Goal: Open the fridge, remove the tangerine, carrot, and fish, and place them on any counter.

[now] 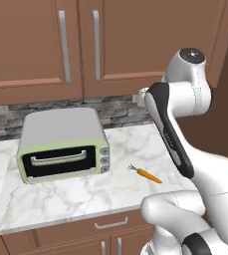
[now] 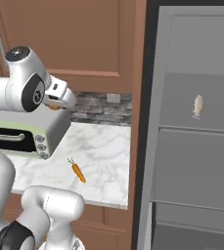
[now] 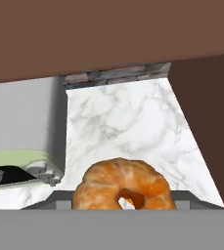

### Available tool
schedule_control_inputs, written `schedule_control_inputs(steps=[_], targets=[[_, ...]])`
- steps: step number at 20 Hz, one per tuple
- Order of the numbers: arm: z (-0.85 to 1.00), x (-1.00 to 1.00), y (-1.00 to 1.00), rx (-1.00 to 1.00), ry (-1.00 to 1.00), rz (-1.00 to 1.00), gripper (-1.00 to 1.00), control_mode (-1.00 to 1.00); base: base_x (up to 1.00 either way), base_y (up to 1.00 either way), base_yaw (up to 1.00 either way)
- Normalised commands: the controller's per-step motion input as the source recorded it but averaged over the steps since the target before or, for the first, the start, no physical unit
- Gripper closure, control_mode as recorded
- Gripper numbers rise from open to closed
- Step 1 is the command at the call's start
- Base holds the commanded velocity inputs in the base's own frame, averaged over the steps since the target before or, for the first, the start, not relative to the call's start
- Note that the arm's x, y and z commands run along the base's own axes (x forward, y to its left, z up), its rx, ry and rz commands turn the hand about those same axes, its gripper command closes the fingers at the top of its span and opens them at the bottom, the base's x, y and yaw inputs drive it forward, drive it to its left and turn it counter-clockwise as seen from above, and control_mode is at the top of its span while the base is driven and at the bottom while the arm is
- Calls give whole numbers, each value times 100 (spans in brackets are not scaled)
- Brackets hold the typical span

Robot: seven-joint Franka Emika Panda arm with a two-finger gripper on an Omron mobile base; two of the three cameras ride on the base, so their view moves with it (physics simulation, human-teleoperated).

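The small round orange tangerine (image 3: 123,191) is sitting in the gripper (image 2: 55,104), which is closing on it above the white marble table (image 3: 133,122), near the pale-green toaster oven (image 1: 63,144). Lowering it onto bare marble, well apart from the thin orange carrot (image 1: 148,174) already lying there, looks wisest. The silvery fish (image 2: 197,106) is waiting inside the open grey fridge (image 2: 191,146).

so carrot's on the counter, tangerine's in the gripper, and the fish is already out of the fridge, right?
Not the fish. The right base view shows the fish inside the open fridge, on an upper shelf. The carrot is on the counter, and the gripper does hold the tangerine.
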Motion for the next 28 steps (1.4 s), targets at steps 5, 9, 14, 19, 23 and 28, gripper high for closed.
schedule_control_inputs(steps=[5, 9, 14, 19, 23, 28], targets=[[-93, 15, -4, 0, -1, 0, 100, -100, 0, 0, 0], [-89, 29, -13, 0, 2, 0, 100, -100, 0, 0, 0], [-83, 32, -23, 0, 13, 0, 100, -100, 0, 0, 0], [-75, 26, -20, 0, 17, 0, 100, -100, 0, 0, 0], [-79, 30, -12, 0, 9, 0, 100, -100, 0, 0, 0], [-79, 36, -11, 2, 3, 0, 100, -100, 0, 0, 0]])
